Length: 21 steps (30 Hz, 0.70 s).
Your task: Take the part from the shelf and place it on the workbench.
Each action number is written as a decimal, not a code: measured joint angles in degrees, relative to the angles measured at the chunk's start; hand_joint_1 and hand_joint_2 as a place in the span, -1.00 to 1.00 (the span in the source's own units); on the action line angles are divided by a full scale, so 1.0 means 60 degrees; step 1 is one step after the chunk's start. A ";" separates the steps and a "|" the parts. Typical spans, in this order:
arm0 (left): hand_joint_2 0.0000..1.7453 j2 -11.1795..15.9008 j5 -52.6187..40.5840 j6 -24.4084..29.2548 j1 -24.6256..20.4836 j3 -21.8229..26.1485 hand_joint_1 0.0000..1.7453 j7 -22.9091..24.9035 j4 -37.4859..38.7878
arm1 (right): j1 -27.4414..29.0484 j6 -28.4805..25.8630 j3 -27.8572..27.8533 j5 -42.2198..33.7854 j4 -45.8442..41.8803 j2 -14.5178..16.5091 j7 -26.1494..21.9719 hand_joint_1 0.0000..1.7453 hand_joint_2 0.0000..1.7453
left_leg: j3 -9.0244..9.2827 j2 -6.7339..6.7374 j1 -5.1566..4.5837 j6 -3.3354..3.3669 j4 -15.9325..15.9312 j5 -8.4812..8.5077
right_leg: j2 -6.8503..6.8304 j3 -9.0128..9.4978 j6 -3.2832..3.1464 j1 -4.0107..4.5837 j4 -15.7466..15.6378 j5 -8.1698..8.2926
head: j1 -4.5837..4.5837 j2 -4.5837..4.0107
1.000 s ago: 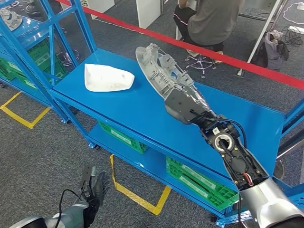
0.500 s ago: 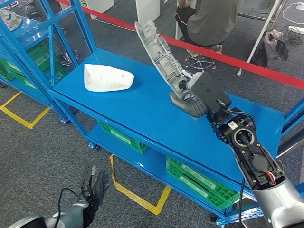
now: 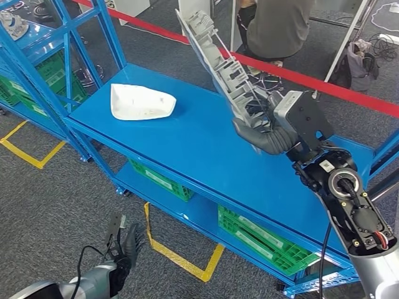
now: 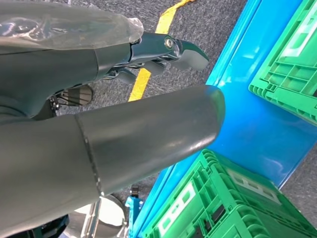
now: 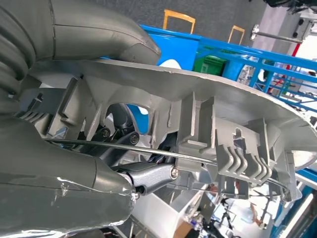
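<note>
grey carpet [image 3: 56, 193], yellow floor tape [image 3: 188, 261], red barrier [image 3: 329, 86]

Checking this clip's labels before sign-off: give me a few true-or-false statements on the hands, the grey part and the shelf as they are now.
1. The right hand holds the grey part clear of the blue shelf. True.
2. The left hand holds a part. False: it hangs low over the floor, holding nothing.
3. A white part lies on the shelf. True.
4. The green crates sit on the top level. False: they sit on the level below.
</note>
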 joint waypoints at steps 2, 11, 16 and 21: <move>-1.00 0.0000 0.0002 0.0000 -0.0010 0.0000 -1.00 0.0000 0.0000 | 0.0016 0.0003 -0.0021 -0.0009 -0.0108 -0.0065 0.0000 1.00 1.00 | 0.0000 0.0000 0.0000 0.0000 0.0000 0.0000 | 0.0000 0.0000 0.0000 0.0000 0.0000 0.0000 | 0.0000 0.0000; -1.00 0.0000 0.0004 -0.0029 -0.0036 0.0000 -1.00 0.0029 0.0000 | 0.0041 0.0370 -0.0044 -0.0542 -0.0436 -0.0279 -0.0104 1.00 1.00 | 0.0000 0.0000 0.0000 0.0000 -0.0001 0.0000 | 0.0001 -0.0001 0.0000 0.0001 0.0000 0.0000 | 0.0000 0.0000; -1.00 -0.0005 0.0033 -0.0182 -0.0077 0.0000 -1.00 0.0103 0.0005 | 0.0189 0.1489 -0.0141 -0.1909 -0.0632 -0.0395 -0.0651 1.00 1.00 | -0.0002 0.0001 0.0000 0.0000 -0.0001 -0.0001 | 0.0000 -0.0002 0.0000 0.0001 0.0000 -0.0001 | 0.0000 0.0000; -1.00 -0.0015 0.0046 -0.0251 -0.0167 0.0000 -1.00 0.0148 0.0059 | 0.0491 0.2573 -0.0236 -0.3034 -0.0846 -0.0486 -0.1272 1.00 1.00 | -0.0002 0.0001 0.0000 0.0001 -0.0001 -0.0001 | -0.0001 0.0000 0.0000 0.0001 0.0000 -0.0001 | 0.0000 0.0000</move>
